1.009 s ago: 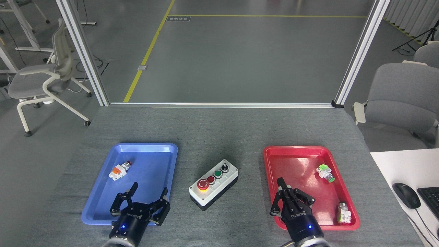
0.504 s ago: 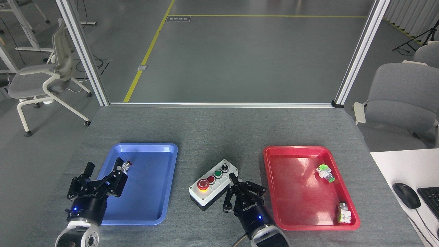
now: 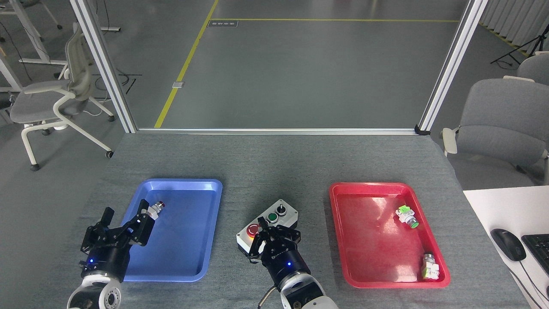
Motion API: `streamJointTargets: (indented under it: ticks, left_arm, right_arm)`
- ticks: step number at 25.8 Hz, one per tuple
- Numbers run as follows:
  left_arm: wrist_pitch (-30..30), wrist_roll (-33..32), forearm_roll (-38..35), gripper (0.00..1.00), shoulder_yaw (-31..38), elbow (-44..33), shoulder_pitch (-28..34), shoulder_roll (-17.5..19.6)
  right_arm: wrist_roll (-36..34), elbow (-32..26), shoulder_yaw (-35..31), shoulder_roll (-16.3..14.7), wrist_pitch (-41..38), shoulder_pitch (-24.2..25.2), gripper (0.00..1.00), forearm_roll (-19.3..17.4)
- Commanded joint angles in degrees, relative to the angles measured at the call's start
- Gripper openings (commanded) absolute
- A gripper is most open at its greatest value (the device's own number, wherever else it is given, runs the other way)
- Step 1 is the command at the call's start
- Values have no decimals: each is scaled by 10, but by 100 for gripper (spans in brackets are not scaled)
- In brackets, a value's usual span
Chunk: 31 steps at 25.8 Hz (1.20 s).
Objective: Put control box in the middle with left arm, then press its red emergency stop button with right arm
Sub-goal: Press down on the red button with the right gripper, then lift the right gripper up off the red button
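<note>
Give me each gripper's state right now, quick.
Left gripper: open, holding nothing, over the blue tray's left edge.
Right gripper: fingers drawn together, empty, at the red emergency stop button.

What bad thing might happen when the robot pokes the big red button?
The right gripper comes at the red emergency stop button from the side, so it might slip onto the green button. The control box lies loose on the grey cloth, and the left gripper is away over the blue tray, so a push might slide the box.

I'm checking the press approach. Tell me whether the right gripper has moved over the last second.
Yes. The right gripper has swung left, from over the red tray's near-left corner to the control box, at its red emergency stop button.
</note>
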Motion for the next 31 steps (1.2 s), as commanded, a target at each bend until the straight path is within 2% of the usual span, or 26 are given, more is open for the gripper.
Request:
streamJointTargets:
  ticks: [1,4,9,14,17,21,22,24,25,27,28,31]
  left_arm:
    - [2,-3,-1,99,0,1,0,-4]
    - [2,-10,-4,99,-1,-2,0,1]
    - [0,-77,-24,99,-1,-11,0,-1]
    - [0,-79,-26,99,-2,-10,-2,0]
    - [-2,-77,-31,99,-2,-11,0,1]
    - [1,-76,-85,99,-1,-10,-2,0]
    - [1,-75,-96,99,-1,-10,-2,-2]
    - [1,-73,-97,99,-1,-11,-1,-5]
    - [1,-73,-97,99,-1,-11,-1,-6]
    - [0,-73,-97,99,-2,-11,1,-8]
    - [0,-72,-97,99,-4,-12,2,-9]
    - [-1,-62,-95,99,-6,-10,7,-36]
  right_arm:
    - [-2,55,14,8,17,-21,0,-3]
    - [-5,77,16,11,16,-23,0,-3]
    - [-7,100,17,10,13,-23,0,-1]
    - [-7,99,16,8,15,-23,0,-1]
    - [-10,73,10,7,16,-24,0,-10]
    - [-14,-34,-21,6,10,-12,2,-26]
    - [-14,-58,-35,5,7,0,6,-26]
    - [-14,-86,-60,-3,5,20,25,-26]
    - [-14,-96,-76,-13,4,25,39,-26]
    - [-14,-115,-118,-32,3,45,80,-26]
    - [-13,-126,-140,-38,4,58,95,-26]
    - [-12,-155,-190,-65,2,87,98,-27]
